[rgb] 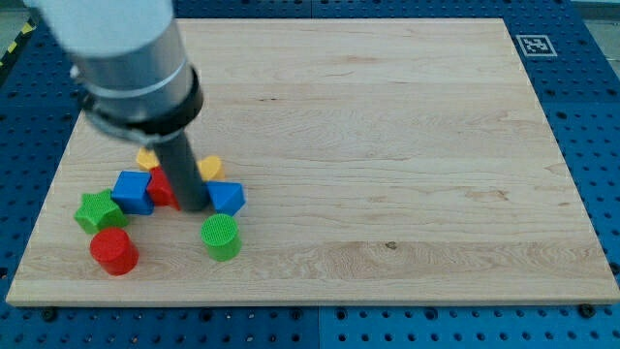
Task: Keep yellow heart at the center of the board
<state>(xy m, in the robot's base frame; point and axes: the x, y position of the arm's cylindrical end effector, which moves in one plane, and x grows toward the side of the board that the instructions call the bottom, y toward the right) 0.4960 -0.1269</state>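
Note:
My tip (193,207) rests on the board amid a cluster of blocks at the view's left. Two yellow blocks peek out on either side of the rod: one (146,158) to its left and one (210,168) to its right; I cannot tell which is the heart. A red block (161,187) sits right against the rod's left side, mostly hidden. A blue cube (132,191) lies left of it, and a blue block (228,198) touches the tip's right.
A green star (98,211) and a red cylinder (114,251) lie at the lower left. A green cylinder (221,237) stands below the tip. The blue table has a fiducial tag (534,45) just off the wooden board's top right corner.

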